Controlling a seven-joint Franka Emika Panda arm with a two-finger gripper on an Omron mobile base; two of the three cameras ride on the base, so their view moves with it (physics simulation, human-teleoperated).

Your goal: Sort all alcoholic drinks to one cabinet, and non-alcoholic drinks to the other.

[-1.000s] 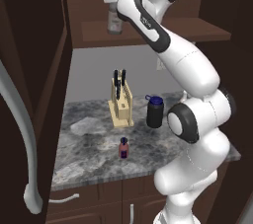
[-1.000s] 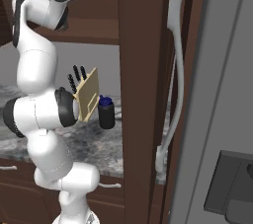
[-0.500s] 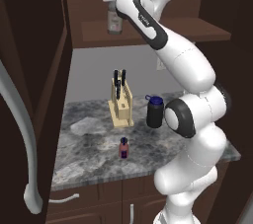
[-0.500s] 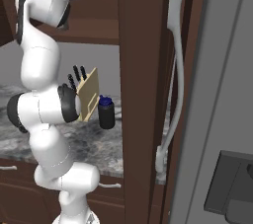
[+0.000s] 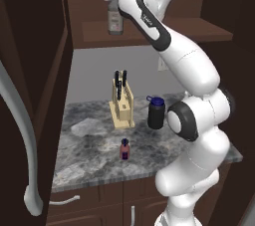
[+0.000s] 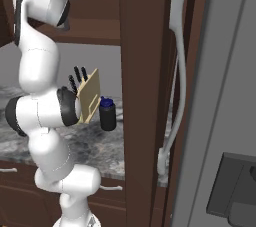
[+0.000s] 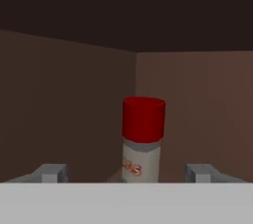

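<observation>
Your gripper (image 7: 126,173) stands released, fingers (image 7: 49,172) spread clear on either side of the red-capped glass bottle (image 5: 115,17), which stands upright on the cabinet shelf (image 5: 199,31). You have bare plank to its right; the cabinet's back corner lies behind it.

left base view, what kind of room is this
Most likely a kitchen, a rendered one: a grey stone counter over dark wood drawers, a knife block standing on it, and an open wall cabinet above with a red-capped bottle on its shelf.
</observation>
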